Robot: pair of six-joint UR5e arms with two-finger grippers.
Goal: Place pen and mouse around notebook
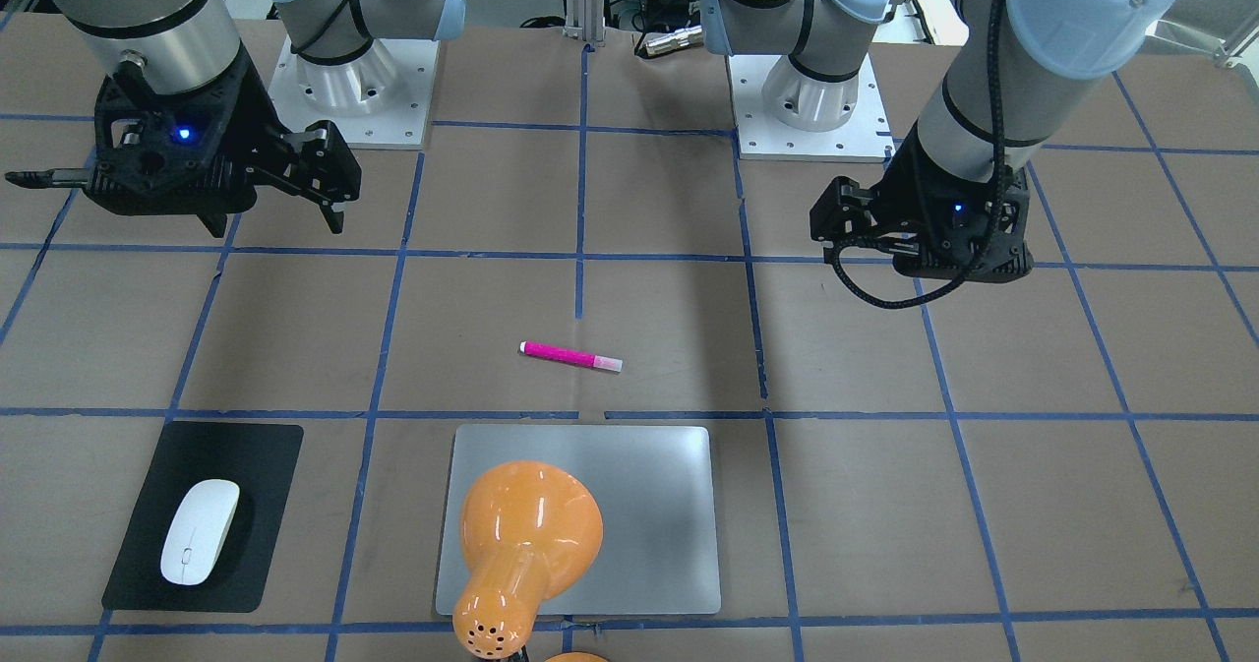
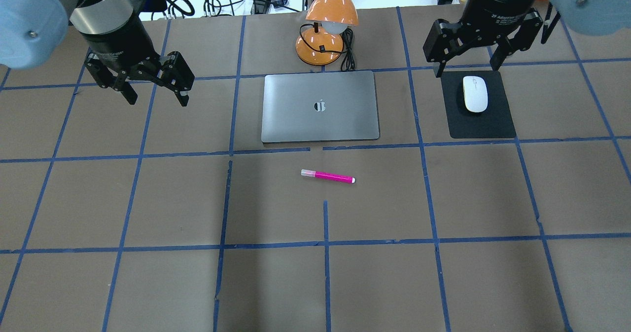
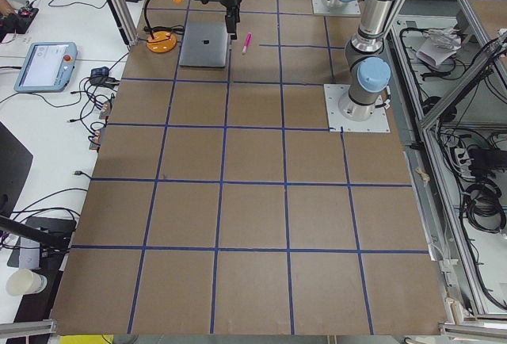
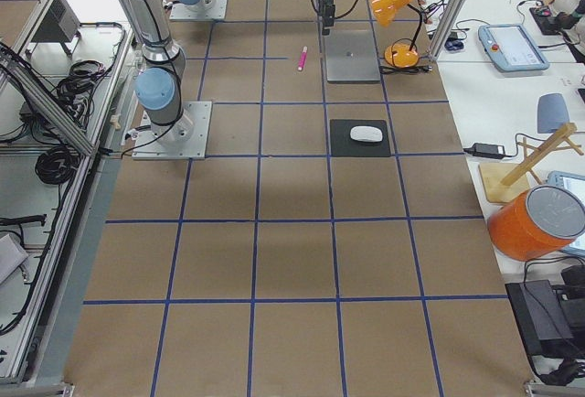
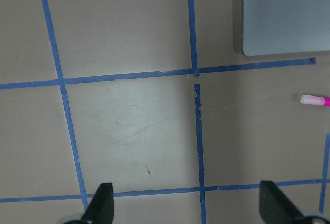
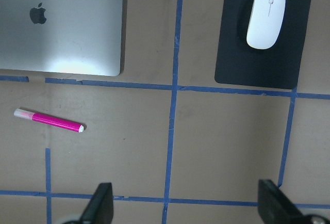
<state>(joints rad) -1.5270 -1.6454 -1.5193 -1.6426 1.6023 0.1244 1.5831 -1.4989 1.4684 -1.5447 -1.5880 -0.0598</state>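
The silver-grey notebook lies closed at the far middle of the table. The pink pen lies flat just in front of it, pale cap end pointing toward the robot's left. The white mouse rests on a black mat to the right of the notebook. My right gripper hovers open over the table in front of the mat, holding nothing. My left gripper hangs open and empty well to the left of the notebook. The right wrist view shows the mouse, pen and notebook below.
An orange desk lamp with its cable stands just behind the notebook, and its shade covers part of the notebook in the front-facing view. Blue tape lines grid the brown table. Monitors, cables and a person's hand sit on side desks beyond the table.
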